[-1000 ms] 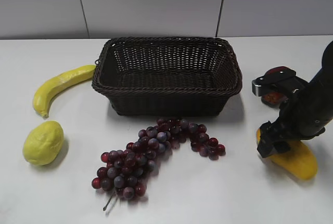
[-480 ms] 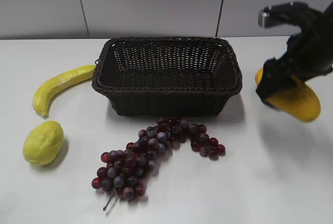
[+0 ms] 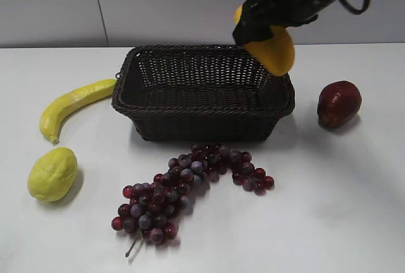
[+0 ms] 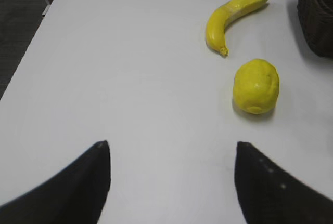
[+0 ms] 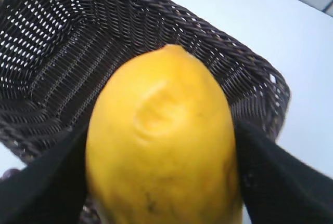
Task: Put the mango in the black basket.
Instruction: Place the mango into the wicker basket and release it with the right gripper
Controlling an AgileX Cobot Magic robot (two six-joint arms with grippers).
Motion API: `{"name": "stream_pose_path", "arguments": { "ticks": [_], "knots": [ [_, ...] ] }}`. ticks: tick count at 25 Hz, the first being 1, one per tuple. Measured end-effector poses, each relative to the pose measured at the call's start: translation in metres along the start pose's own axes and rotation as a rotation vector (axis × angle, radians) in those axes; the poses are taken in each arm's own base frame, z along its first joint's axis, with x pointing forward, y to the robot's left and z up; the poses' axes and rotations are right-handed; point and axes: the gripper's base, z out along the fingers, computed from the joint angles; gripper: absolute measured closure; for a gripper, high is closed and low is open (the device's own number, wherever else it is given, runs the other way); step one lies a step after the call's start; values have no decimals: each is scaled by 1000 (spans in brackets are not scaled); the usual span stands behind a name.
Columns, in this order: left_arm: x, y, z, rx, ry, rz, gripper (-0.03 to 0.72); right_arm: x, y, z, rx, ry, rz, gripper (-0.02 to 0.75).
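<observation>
My right gripper [image 3: 262,29] is shut on the orange-yellow mango [image 3: 273,48] and holds it in the air over the far right corner of the black basket [image 3: 202,116]. In the right wrist view the mango [image 5: 164,146] fills the middle between the two black fingers, with the basket's [image 5: 62,68] woven inside below it. The basket holds nothing that I can see. My left gripper [image 4: 171,154] is open and empty over bare table; it does not show in the exterior view.
A banana [image 3: 73,105] and a pale lemon [image 3: 52,173] lie left of the basket; both also show in the left wrist view, banana [image 4: 231,18], lemon [image 4: 255,86]. A grape bunch [image 3: 183,187] lies in front. A dark red fruit [image 3: 339,102] sits to the right.
My right gripper has lifted the mango from the table at the front right and carried it up and left, to above the basket's right end. The dark red fruit is now uncovered.
</observation>
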Motion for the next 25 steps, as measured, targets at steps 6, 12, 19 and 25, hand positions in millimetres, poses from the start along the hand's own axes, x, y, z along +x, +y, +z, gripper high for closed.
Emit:
{"name": "stream_pose_path", "arguments": {
  "ticks": [6, 12, 19, 25],
  "knots": [
    [0, 0, 0, 0, 0, 0, 133, 13, 5, 81, 10, 22, -22, 145],
    [0, 0, 0, 0, 0, 0, 133, 44, 1, 136, 8, 109, -10, 145],
    [0, 0, 0, 0, 0, 0, 133, 41, 0, 141, 14, 110, -32, 73],
    [0, 0, 0, 0, 0, 0, 133, -13, 0, 74, 28, 63, -136, 76]
  ]
}}
